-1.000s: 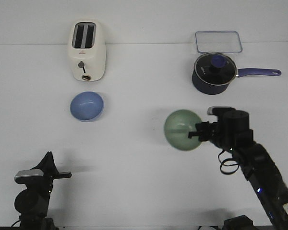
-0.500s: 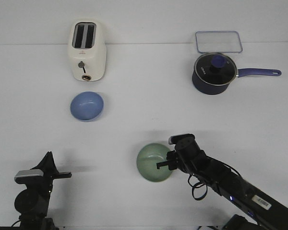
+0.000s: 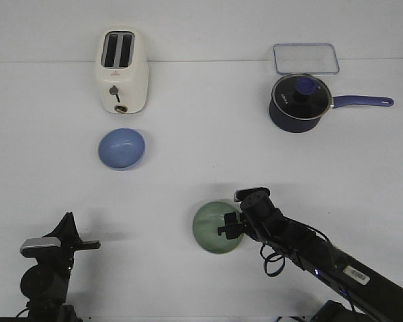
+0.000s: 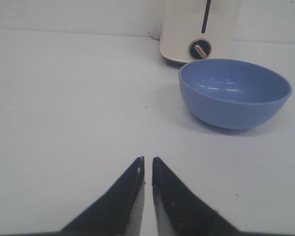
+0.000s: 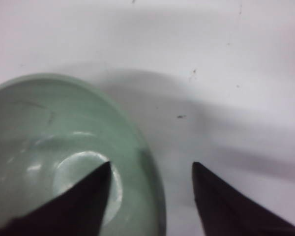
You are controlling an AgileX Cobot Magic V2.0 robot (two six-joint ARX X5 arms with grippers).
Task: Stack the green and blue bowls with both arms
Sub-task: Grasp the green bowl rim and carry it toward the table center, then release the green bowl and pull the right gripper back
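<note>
Your right pincer (image 3: 230,227) had just spread its jaws astride the green bowl's (image 3: 215,228) rim, leaving it on the worktop (image 3: 201,134) well apart from the blue bowl (image 3: 121,148), unstacked, while your left pincer (image 4: 146,167) sat clenched.

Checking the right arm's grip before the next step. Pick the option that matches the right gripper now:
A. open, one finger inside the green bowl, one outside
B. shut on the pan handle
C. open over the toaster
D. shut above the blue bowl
A: in the right wrist view the right gripper is open, straddling the rim of the green bowl.
</note>
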